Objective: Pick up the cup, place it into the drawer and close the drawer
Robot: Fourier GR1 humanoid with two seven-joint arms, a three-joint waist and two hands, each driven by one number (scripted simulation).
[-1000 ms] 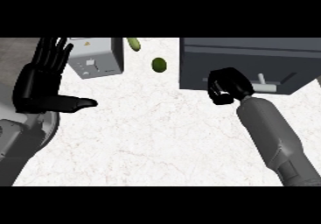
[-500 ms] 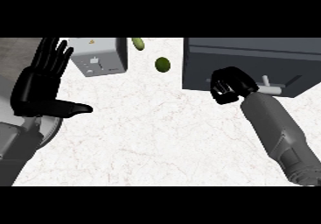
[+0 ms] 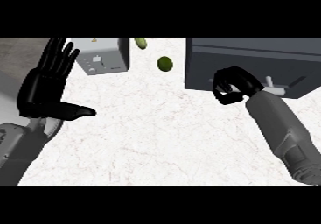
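Head view. Right hand (image 3: 232, 85), upper right of centre: fingers curled tight, with a small pale object that shows only as a sliver between fingers and thumb. Probably part of the drawer's handle, but too hidden to tell for sure. Hand sits against the front face of the dark grey drawer unit (image 3: 253, 59), which fills the upper right of the frame. A pale handle (image 3: 279, 89) sticks out from the unit's front, just right of the hand. Whether the drawer stands open or closed cannot be told from this angle.

Right forearm (image 3: 282, 131): grey, comes in from the lower right edge and runs up and left to the wrist.

Left hand (image 3: 46, 89), left side of frame: open, fingers straight and spread, pointing up, thumb out toward the right. Holds nothing, touches nothing. Resting. Its grey forearm (image 3: 14, 151) enters at the lower left corner.

White marbled tabletop (image 3: 156, 140) fills the middle and bottom. Grey toaster-like box (image 3: 101, 54) at upper left, just right of the left fingertips. Two small green objects near top centre: one (image 3: 165, 64) on the tabletop between box and drawer unit, another (image 3: 141, 43) at the top edge, partly cut off.
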